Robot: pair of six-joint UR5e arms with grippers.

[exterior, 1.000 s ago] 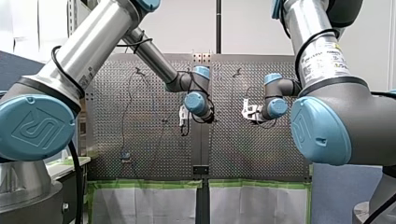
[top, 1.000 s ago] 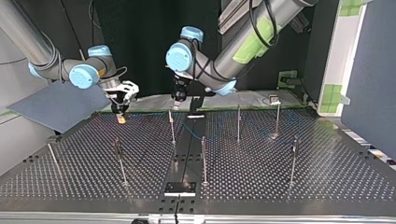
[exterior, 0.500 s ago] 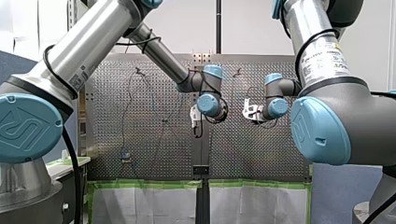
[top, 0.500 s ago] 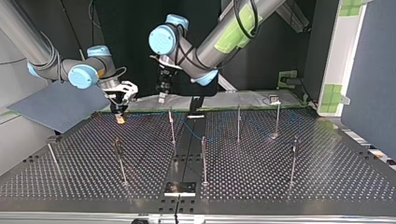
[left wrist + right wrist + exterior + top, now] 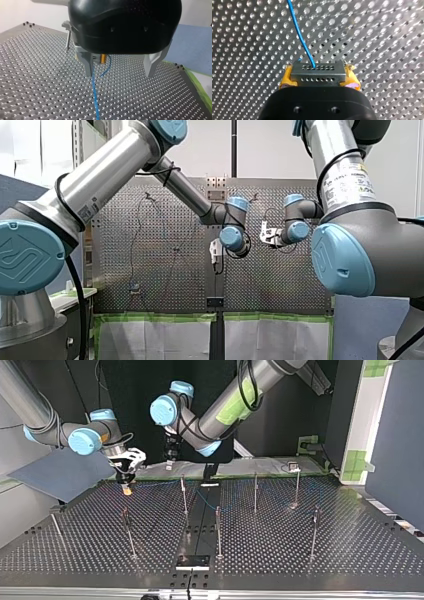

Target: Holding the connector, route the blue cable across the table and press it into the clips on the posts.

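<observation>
connector (image 5: 317,72): lower part hidden behind my right gripper (image 5: 319,79)
blue cable (image 5: 94,92): cut off at the left wrist view's edge
clips (image 5: 182,481): too small to tell

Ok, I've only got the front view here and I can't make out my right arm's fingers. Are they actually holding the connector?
Observer: Yes. In the right wrist view the right gripper's yellow-padded fingers are shut on the small grey metal connector, which has two rows of holes.
Operator: And what's my left arm doing with the cable?
Observer: Nothing yet. In the left wrist view the left gripper is open, and the thin blue cable passes beside one metal finger over the perforated table, ungripped.
</observation>
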